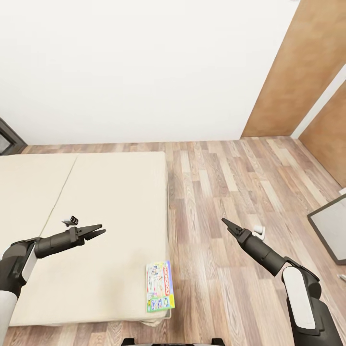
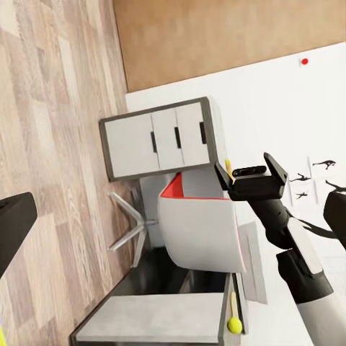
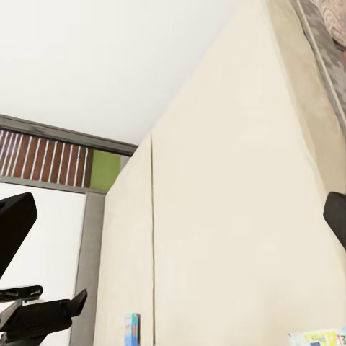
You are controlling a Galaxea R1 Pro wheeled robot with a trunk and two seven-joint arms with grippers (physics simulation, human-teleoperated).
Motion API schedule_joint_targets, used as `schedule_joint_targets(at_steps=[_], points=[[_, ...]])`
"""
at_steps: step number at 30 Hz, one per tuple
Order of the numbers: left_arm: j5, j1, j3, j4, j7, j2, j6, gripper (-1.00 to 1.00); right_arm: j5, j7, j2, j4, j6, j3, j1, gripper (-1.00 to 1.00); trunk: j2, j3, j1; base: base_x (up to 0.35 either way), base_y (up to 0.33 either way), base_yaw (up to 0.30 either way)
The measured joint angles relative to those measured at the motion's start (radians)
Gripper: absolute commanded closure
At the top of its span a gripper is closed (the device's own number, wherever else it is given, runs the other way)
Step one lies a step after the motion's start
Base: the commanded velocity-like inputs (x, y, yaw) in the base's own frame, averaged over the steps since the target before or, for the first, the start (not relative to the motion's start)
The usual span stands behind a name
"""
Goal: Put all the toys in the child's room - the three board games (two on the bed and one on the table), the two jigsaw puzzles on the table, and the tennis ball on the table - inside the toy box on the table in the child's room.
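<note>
A white board game (image 1: 160,286) with a green edge and red logo lies flat on the near right corner of the bed (image 1: 105,192); its edge also shows in the right wrist view (image 3: 317,337). A small blue board game (image 3: 132,330) rests on the mattress close to my left gripper (image 3: 43,313). My left gripper (image 1: 96,232) hovers open over the mattress, holding nothing. Over the wood floor beside the bed, my right gripper (image 1: 226,222) is open and empty. A tennis ball (image 2: 234,325) sits on the table (image 2: 151,321). The toy box and jigsaw puzzles are out of view.
A small dark camera sits on my left gripper. A white chair (image 2: 198,231) stands by the table, with a grey cabinet (image 2: 155,140) behind it. Dark-framed grey furniture (image 1: 331,226) is at the right edge. A white wall runs behind the bed.
</note>
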Motion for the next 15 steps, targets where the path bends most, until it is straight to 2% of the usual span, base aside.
schedule_joint_targets(at_steps=[15], points=[[0.0, 0.0, 0.0, 0.0, 0.001, -0.001, 0.0, -1.0, 0.0, 0.0, 0.001, 0.0, 0.0, 0.0, 0.0, -1.0, 0.0, 0.025, 0.0, 0.0, 0.0, 0.0]])
